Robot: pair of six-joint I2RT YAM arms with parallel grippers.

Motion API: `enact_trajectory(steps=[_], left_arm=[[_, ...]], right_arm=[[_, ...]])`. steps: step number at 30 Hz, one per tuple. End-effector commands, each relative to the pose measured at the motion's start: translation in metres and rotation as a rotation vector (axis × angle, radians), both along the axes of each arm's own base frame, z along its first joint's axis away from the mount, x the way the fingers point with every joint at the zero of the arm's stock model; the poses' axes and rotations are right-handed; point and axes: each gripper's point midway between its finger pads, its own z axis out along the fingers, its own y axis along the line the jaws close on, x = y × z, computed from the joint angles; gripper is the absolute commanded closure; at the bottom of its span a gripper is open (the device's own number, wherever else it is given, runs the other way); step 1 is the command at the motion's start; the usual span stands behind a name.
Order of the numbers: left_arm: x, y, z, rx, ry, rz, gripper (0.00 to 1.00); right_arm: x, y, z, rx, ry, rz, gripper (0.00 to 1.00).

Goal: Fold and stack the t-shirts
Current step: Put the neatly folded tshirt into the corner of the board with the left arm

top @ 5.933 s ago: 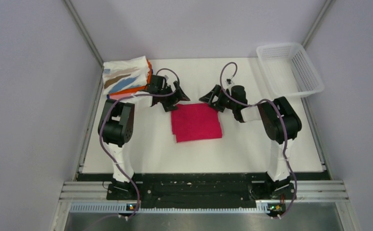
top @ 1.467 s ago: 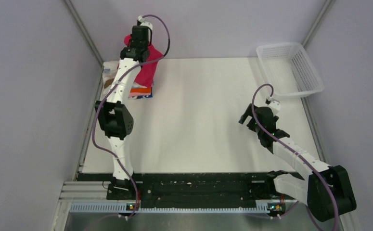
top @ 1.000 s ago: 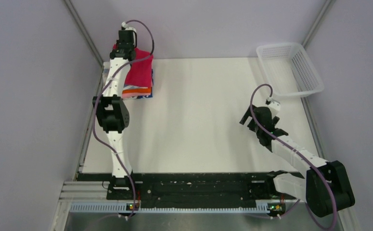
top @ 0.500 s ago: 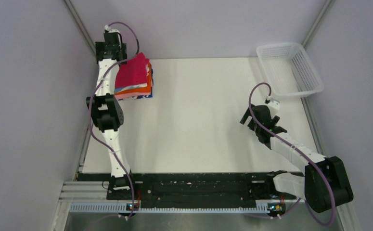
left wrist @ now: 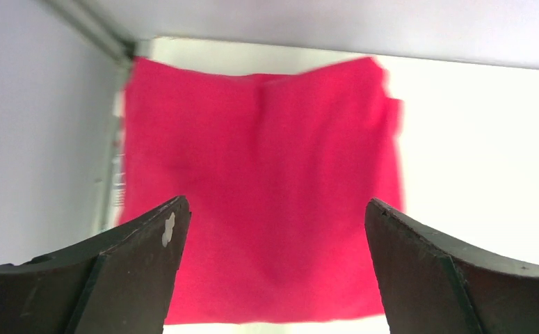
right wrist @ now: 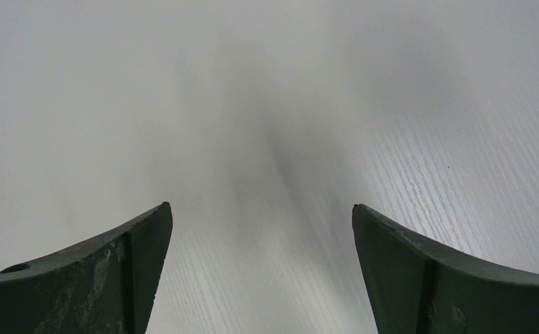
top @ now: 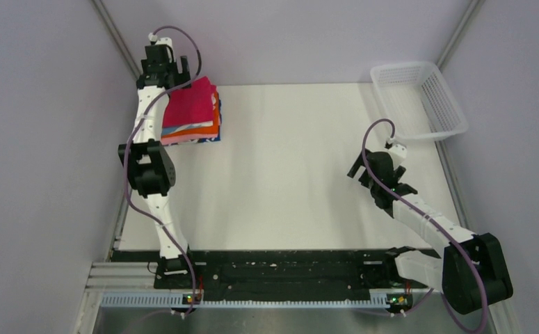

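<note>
1. Left end effector (top: 162, 68): jaws spread wide, gripping nothing, at the bench's (top: 287, 174) 11 o'clock corner.
2. Magenta t-shirt (top: 191, 103): folded, on top of the stack (top: 195, 132), just beside the left end effector at its 4 o'clock.
3. Right end effector (top: 374, 181): jaws spread wide, empty, over the bench at 3 o'clock, well apart from the stack.

White table (top: 287, 181): t-shirt stack (top: 193, 115) far-left corner, mesh basket (top: 419, 101) far-right corner.

Folded magenta-red cloth t-shirt (top: 191, 102) tops the stack of folded t-shirts (top: 197, 131) in the far-left corner of the white table (top: 287, 153).
The left gripper (top: 163, 69) hovers by its far-left edge; the right gripper (top: 358, 165) is well apart on the right, with the white plastic mesh basket (top: 441, 97) beyond it.
</note>
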Motion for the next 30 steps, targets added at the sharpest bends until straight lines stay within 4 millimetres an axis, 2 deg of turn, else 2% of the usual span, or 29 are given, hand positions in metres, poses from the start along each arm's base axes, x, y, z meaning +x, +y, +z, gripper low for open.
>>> enact_trajectory(steps=[1,4,9,12,14,18,26,27,30], left_arm=[[-0.018,-0.082,0.039,-0.193,-0.132,-0.308,0.01],[-0.024,-0.106,0.026,-0.233,-0.108,-0.385,0.01],[-0.022,-0.129,-0.012,-0.266,-0.016,-0.437,0.01],[-0.022,-0.13,-0.032,-0.266,0.038,-0.443,0.01],[-0.026,-0.142,-0.046,-0.245,0.081,-0.452,0.01],[-0.031,-0.133,-0.066,-0.231,0.137,-0.375,0.01],[-0.053,-0.144,-0.066,-0.324,0.093,-0.333,0.01],[-0.056,-0.145,-0.061,-0.328,0.095,-0.339,0.01],[-0.073,-0.151,-0.024,-0.33,0.034,-0.349,0.01]], right_arm=[[0.008,0.001,0.014,0.007,-0.04,0.013,0.01],[0.008,0.002,0.013,0.005,-0.033,0.018,0.01],[0.007,0.001,0.012,-0.003,-0.029,0.019,0.01],[0.007,-0.001,0.013,-0.011,-0.03,0.016,0.01],[0.006,-0.002,0.013,-0.017,-0.028,0.014,0.01],[0.007,-0.002,0.014,-0.019,-0.035,0.013,0.01],[0.006,0.0,0.017,-0.01,-0.054,0.03,0.01],[0.006,0.001,0.02,-0.003,-0.062,0.033,0.01],[0.004,0.006,0.027,0.023,-0.089,0.055,0.01]])
